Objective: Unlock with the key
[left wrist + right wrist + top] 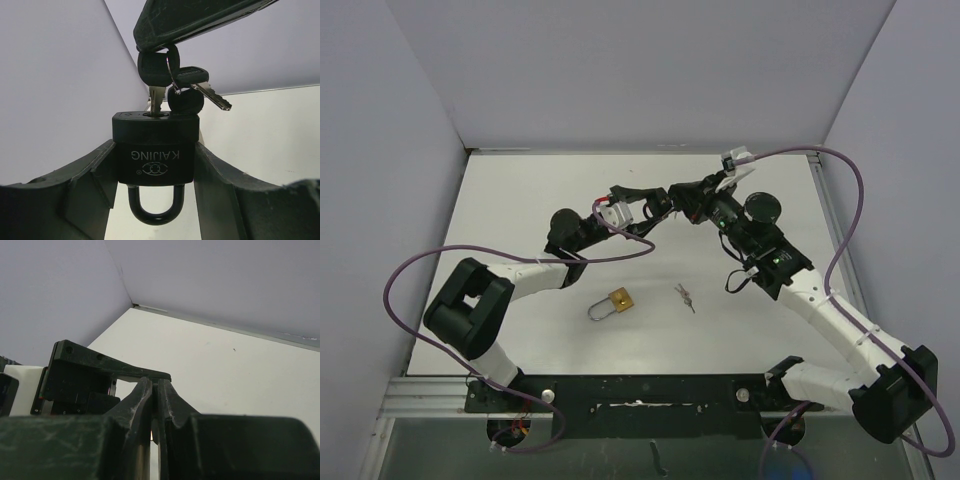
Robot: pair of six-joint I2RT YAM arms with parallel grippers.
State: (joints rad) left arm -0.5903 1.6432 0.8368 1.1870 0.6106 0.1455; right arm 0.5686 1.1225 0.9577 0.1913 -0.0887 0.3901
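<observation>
My left gripper is shut on a black padlock marked KAIJING and holds it up above the table, shackle closed and pointing toward the wrist. A key sits in the keyhole, with two spare keys hanging from its ring. My right gripper is shut on the key's black head. In the top view both grippers meet over the far middle of the table, left and right.
A brass padlock with a silver shackle lies on the white table near the front middle. A small pair of keys lies just to its right. Grey walls close in the back and sides.
</observation>
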